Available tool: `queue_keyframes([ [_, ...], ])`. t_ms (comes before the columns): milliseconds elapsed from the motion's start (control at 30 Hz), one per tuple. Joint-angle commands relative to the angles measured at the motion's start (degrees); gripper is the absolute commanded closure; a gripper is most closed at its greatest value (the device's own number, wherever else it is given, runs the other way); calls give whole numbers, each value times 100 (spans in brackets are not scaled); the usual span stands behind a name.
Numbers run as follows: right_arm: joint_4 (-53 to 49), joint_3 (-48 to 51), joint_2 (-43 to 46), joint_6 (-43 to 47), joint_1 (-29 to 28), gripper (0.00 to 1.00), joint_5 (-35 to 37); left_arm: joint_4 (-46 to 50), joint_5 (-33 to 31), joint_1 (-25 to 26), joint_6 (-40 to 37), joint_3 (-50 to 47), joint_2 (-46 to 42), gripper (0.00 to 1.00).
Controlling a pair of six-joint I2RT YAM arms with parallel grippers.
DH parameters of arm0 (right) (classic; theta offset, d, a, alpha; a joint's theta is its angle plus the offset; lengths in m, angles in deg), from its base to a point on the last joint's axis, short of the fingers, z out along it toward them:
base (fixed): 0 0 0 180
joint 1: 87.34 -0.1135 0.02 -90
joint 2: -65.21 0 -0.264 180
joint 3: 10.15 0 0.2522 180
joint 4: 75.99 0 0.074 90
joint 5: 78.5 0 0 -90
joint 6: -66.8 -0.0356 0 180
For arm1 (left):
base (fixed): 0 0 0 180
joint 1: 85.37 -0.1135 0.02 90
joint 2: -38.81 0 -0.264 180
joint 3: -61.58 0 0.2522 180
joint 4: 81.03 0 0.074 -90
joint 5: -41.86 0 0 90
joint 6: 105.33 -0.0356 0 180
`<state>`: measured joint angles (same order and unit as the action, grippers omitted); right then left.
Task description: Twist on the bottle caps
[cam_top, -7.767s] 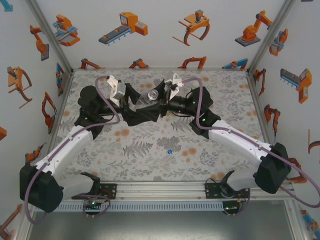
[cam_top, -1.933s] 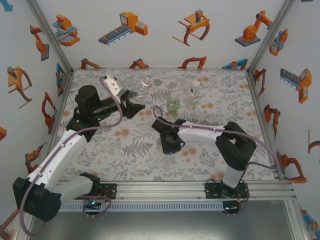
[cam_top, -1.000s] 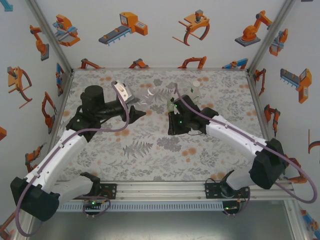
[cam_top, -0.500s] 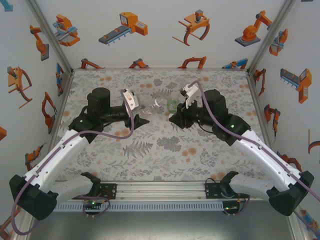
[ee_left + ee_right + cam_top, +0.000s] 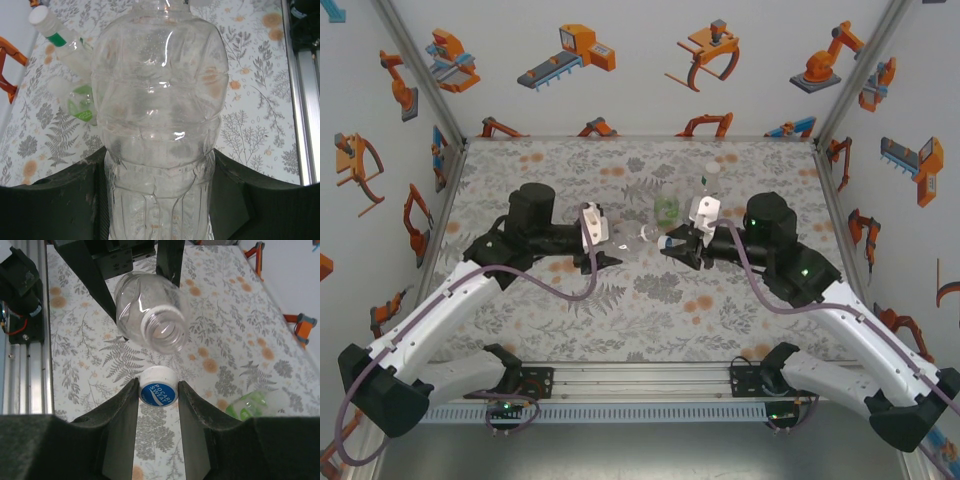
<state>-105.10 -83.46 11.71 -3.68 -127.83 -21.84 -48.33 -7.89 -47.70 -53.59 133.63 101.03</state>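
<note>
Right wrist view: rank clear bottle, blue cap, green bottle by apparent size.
1. clear bottle
2. blue cap and green bottle look alike: cap nearer, bottle partly hidden, so unranked.

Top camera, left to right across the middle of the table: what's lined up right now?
left gripper → clear bottle it holds → right gripper pinching the blue cap → capped bottle standing farther back
</note>
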Motion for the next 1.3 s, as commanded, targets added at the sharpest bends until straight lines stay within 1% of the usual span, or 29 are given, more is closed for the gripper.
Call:
queue_keyframes([
  [0,-15,-122,76,767,-99,100,-220,310,150,116,-508,152,-9,100],
  [200,-155,-193,168,961,-117,100,-218,374,97,213,-618,144,-8,100],
  [433,-109,-17,449,974,-135,100,12,240,-74,229,-595,76,-152,100],
  [733,106,93,589,974,-150,100,-468,101,-110,229,-541,4,-184,100],
  [1033,243,-11,397,974,-179,100,-696,120,-44,257,-567,-5,-193,100],
  [1267,403,0,284,975,-221,100,-710,175,53,290,-610,1,-184,100],
])
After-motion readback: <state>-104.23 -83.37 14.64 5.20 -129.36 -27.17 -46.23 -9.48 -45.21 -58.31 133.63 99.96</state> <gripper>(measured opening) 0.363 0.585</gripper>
